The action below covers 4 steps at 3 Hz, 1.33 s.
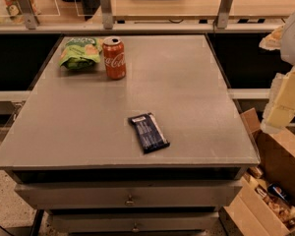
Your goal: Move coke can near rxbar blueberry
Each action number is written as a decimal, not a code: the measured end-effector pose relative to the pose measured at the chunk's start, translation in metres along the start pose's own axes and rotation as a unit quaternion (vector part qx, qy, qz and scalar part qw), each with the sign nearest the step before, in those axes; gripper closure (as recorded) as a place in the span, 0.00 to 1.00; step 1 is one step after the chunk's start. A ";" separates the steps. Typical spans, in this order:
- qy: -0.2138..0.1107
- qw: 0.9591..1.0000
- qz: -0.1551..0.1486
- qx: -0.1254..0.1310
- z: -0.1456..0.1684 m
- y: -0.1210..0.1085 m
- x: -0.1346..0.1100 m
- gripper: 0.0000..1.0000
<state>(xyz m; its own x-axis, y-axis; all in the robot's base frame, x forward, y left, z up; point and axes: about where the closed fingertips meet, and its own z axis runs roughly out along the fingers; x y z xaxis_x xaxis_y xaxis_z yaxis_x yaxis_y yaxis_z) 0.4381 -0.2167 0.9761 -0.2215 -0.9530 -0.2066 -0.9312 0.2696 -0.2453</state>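
Nearest the camera, on the grey table (196,82), the rxbar blueberry (148,132) lies flat, just right of centre. At the right edge, off the table and raised, hangs a pale blurred shape that I take to be the gripper (280,102). It is parted wide. Far left stands the coke can (114,58), upright, well apart from the bar and just beside a green snack bag (80,52). I judge the reach not yet begun. Next I must swing across to the can and grasp it without catching the bag.
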 end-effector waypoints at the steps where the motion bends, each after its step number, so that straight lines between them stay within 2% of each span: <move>1: 0.000 1.000 0.000 0.000 0.000 0.000 0.000 0.00; 2: -0.009 1.000 0.000 -0.003 0.005 -0.002 -0.006 0.00; 3: -0.042 0.999 0.005 -0.002 0.014 -0.008 -0.018 0.00; 4: -0.086 0.996 0.011 -0.007 0.024 -0.016 -0.035 0.00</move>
<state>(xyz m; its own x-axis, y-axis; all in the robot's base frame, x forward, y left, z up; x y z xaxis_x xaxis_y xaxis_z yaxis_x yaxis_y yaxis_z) 0.4676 -0.1839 0.9648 -0.1892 -0.9090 -0.3715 -0.9313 0.2860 -0.2255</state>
